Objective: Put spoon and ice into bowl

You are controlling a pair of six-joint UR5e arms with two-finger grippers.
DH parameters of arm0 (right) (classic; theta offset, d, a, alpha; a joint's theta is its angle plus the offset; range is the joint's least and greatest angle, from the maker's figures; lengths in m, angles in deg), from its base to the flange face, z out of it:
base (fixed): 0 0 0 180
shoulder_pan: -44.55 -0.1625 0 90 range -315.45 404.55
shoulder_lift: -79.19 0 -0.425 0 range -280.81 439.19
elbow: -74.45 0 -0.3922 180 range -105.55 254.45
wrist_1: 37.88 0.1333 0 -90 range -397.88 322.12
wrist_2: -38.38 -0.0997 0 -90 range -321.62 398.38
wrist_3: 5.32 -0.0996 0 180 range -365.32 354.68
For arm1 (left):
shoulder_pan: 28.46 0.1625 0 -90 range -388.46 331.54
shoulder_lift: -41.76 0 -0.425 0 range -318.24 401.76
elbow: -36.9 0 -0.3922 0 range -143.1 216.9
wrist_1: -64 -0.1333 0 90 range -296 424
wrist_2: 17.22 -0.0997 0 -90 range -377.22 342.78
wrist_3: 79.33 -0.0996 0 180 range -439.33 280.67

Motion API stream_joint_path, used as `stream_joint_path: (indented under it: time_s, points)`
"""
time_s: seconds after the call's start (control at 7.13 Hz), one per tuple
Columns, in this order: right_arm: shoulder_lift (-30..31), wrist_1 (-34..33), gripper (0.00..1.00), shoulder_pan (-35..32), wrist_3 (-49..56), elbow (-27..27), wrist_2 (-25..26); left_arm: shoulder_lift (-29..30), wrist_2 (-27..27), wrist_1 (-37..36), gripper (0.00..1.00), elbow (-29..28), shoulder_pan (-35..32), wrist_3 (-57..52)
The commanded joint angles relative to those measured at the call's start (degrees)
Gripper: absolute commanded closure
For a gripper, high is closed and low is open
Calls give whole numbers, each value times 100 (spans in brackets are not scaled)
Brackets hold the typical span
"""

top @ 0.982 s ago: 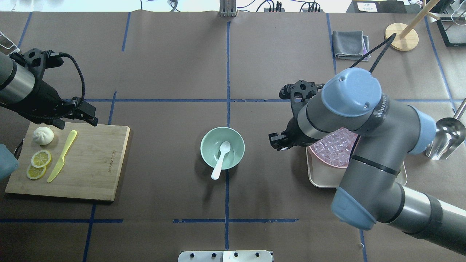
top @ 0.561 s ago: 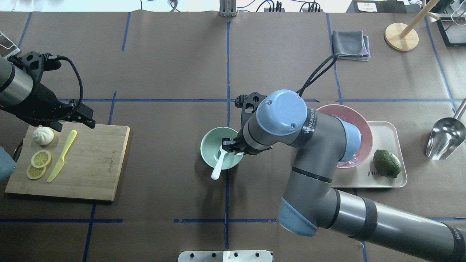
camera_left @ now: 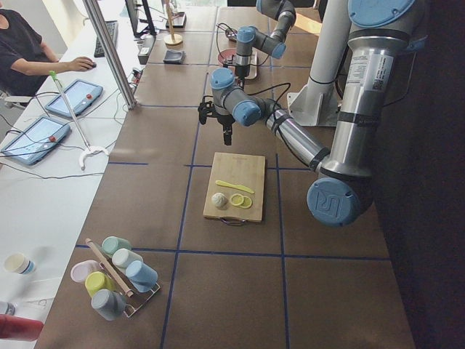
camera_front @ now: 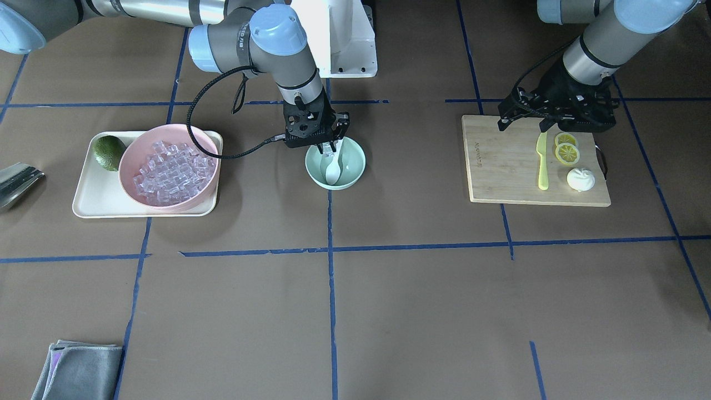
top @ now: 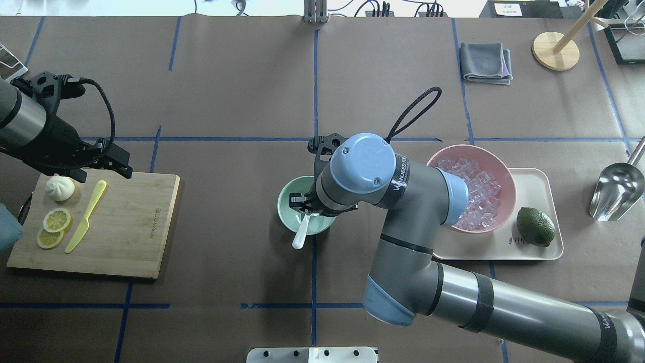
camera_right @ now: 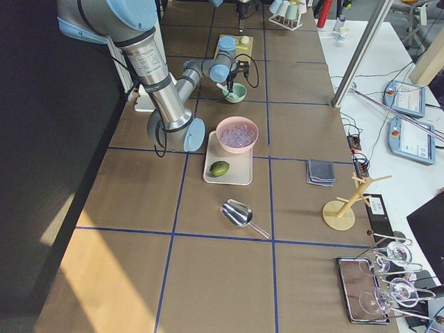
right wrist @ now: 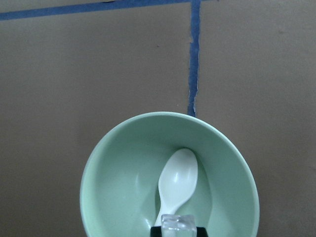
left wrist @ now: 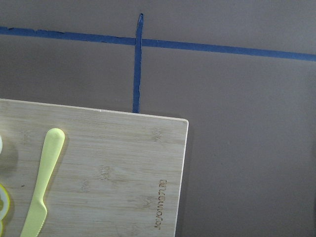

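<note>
The mint-green bowl [top: 283, 201] stands at the table's middle. The white spoon [top: 300, 236] lies in it, with its scoop inside [right wrist: 178, 180] and its handle over the near rim. My right gripper [top: 304, 207] hangs over the bowl [camera_front: 355, 166], shut on one clear ice cube [right wrist: 177, 222] just above the spoon [camera_front: 333, 171]. More ice [top: 476, 194] fills the pink bowl [camera_front: 133, 155] on the right. My left gripper [top: 103, 174] is open and empty above the far edge of the cutting board [top: 136, 222].
The pink bowl sits on a cream tray [top: 541, 184] with a green fruit [top: 535, 227]. A metal scoop [top: 617, 191] lies further right. The board holds a yellow-green knife [top: 85, 217], lemon slices [top: 54, 222] and a bun [top: 60, 187]. A grey cloth [top: 486, 61] lies at the far right.
My right arm has swung left from the pink bowl to over the mint-green bowl, carrying the ice cube. The left arm has barely moved.
</note>
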Motion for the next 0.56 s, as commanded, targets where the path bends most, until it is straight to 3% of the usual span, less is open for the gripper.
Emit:
stream_joint_path:
  time_s: [0.0, 0.14, 0.28, 0.42]
  points:
    - [-42, -5, 100, 4, 6, 59, 161, 16, 0, 0, 0, 0, 0, 7]
    - [-120, -5, 98, 4, 15, 147, 215, 25, 0, 0, 0, 0, 0, -2]
    - [-130, -14, 71, 12, 6, 173, 224, 25, -18, 0, 0, 18, 0, 7]
    - [-182, -5, 13, 12, -3, 261, 233, 16, -174, 0, 0, 35, 0, 15]
